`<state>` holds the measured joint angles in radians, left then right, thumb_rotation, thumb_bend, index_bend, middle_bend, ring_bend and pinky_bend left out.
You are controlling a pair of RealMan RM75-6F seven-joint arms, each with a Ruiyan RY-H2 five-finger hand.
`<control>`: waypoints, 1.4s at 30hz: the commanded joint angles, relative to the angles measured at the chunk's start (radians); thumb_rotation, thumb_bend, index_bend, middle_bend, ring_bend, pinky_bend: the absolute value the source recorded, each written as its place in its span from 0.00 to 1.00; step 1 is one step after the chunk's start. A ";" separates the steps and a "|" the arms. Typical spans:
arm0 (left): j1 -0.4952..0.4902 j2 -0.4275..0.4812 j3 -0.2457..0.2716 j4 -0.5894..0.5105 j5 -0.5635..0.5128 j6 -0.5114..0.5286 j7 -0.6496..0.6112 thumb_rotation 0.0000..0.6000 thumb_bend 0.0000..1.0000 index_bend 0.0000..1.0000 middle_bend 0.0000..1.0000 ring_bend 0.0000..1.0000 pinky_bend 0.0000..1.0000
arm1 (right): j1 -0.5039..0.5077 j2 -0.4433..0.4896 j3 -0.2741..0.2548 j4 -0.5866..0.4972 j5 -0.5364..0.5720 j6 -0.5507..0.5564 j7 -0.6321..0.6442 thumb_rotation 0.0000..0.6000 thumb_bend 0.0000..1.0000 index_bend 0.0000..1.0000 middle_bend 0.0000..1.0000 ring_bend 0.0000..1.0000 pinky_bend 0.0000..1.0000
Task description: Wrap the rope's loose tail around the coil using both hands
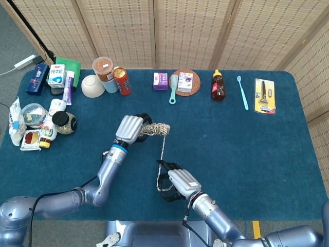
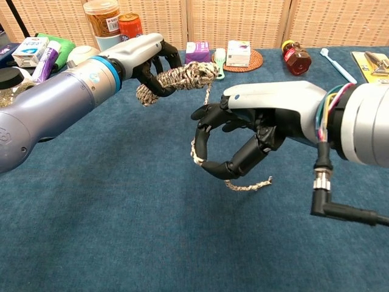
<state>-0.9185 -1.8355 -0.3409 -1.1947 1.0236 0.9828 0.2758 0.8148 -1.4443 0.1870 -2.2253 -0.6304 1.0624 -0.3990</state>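
Note:
The rope coil point(image 1: 156, 128) point(image 2: 180, 78) is a beige and brown bundle held off the table by my left hand point(image 1: 131, 129) point(image 2: 146, 56), whose fingers wrap around it. From the coil's right end the loose tail point(image 1: 162, 150) point(image 2: 202, 118) hangs down to my right hand point(image 1: 175, 182) point(image 2: 255, 129). That hand pinches the tail between thumb and curled fingers, and the tail's end point(image 2: 249, 184) sticks out below the hand. The right hand sits below and to the right of the coil in both views.
Along the table's far edge stand a purple box point(image 1: 160, 81), a brush point(image 1: 173, 88), a coaster with a box point(image 1: 185, 82), a sauce bottle point(image 1: 218, 86), a toothbrush point(image 1: 242, 92) and a packaged tool point(image 1: 264, 95). Cans, a bowl point(image 1: 93, 86) and jars crowd the left side.

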 commanded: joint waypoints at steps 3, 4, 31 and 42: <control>-0.003 0.003 -0.021 -0.026 -0.044 -0.022 0.000 1.00 0.44 0.55 0.35 0.42 0.61 | 0.020 -0.017 -0.001 0.009 0.013 0.012 -0.008 1.00 0.61 0.64 0.01 0.00 0.00; -0.004 0.003 -0.023 -0.028 -0.050 -0.022 0.004 1.00 0.44 0.55 0.35 0.42 0.61 | 0.023 -0.021 -0.001 0.012 0.017 0.014 -0.007 1.00 0.61 0.64 0.01 0.00 0.00; -0.029 -0.049 0.091 0.071 0.086 0.012 0.101 1.00 0.44 0.55 0.35 0.42 0.61 | 0.217 -0.014 0.232 0.033 0.278 0.082 -0.019 1.00 0.61 0.64 0.01 0.00 0.00; -0.022 -0.060 0.134 0.120 0.157 0.006 0.100 1.00 0.45 0.55 0.35 0.42 0.61 | 0.331 -0.007 0.357 0.175 0.465 0.113 -0.030 1.00 0.61 0.64 0.01 0.00 0.00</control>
<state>-0.9419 -1.8947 -0.2128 -1.0795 1.1731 0.9902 0.3776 1.1264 -1.4552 0.5266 -2.0756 -0.1889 1.1674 -0.4227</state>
